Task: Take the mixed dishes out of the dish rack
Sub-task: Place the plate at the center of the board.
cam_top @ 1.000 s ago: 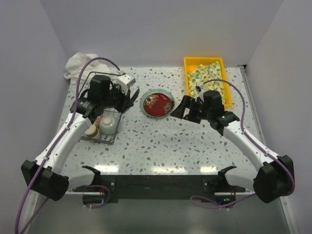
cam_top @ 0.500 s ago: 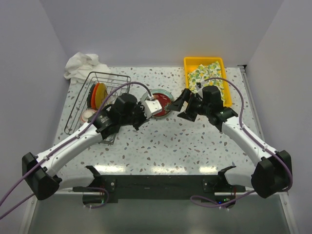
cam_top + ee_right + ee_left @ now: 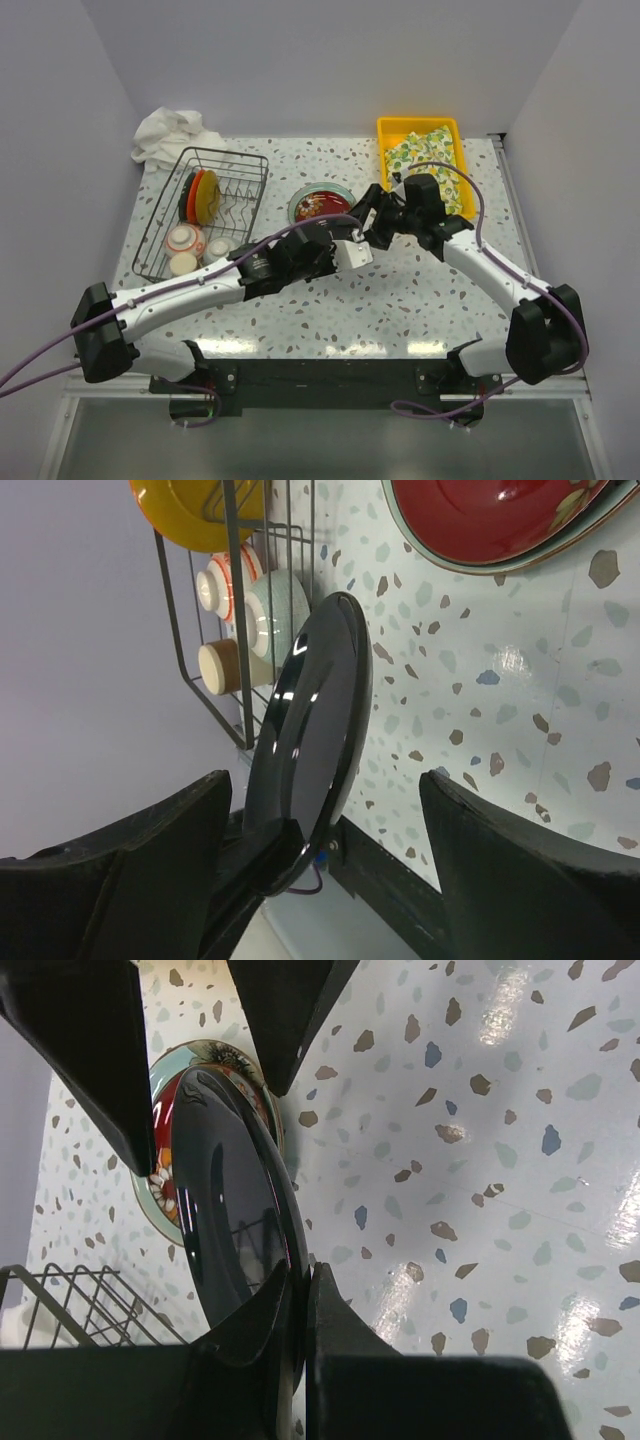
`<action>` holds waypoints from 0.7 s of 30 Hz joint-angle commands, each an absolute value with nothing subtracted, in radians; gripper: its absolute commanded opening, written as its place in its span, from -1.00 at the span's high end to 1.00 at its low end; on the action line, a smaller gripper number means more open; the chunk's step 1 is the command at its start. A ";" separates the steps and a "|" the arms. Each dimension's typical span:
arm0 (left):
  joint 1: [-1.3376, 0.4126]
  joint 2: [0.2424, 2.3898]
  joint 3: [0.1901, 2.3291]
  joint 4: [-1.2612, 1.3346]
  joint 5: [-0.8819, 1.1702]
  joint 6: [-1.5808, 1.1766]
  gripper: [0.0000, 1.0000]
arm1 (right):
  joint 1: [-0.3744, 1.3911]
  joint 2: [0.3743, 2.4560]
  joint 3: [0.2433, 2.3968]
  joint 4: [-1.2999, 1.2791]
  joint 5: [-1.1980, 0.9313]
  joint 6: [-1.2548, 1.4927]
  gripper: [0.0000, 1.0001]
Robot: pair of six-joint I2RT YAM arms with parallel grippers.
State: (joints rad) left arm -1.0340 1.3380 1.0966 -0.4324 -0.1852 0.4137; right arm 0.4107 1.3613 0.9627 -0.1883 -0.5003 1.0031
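Plate [image 3: 310, 720], dark, on edge: rim pinched in shut left pincer [image 3: 298, 1290]. Right pincer [image 3: 322, 780] (open, empty) straddles its far rim, gaps either side.

Yellow tray [image 3: 415, 123] holds lemon-print cloth [image 3: 420, 148]; white rag [image 3: 168, 130] lies back-left.

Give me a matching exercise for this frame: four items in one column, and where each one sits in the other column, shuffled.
1. dark plate
2. red patterned plate
3. orange plate
4. lemon-print cloth

A. upright in the dish rack
B. in the yellow tray
C. clamped in the left gripper
D. lying flat, outside the rack

Pairs: 1-C, 2-D, 3-A, 4-B
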 commanded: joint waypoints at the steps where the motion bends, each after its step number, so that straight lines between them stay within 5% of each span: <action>1: -1.069 1.359 1.106 -0.345 -0.317 0.477 1.00 | 0.420 1.377 0.986 -0.153 -0.558 1.020 -0.43; 6: -1.095 1.373 1.098 -0.334 -0.359 0.497 1.00 | 0.420 1.388 0.971 -0.150 -0.568 1.019 -0.01; 14: -1.098 1.362 1.069 -0.333 -0.397 0.485 0.76 | 0.422 1.397 0.968 -0.163 -0.552 1.009 0.96; 21: -1.098 1.313 1.029 -0.341 -0.432 0.453 -0.08 | 0.420 1.411 0.982 -0.149 -0.512 1.015 1.00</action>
State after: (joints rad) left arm -1.1061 1.3712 1.0504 -0.3679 -0.3866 0.4885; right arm 0.4191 1.4147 0.9585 -0.2031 -0.5140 1.0340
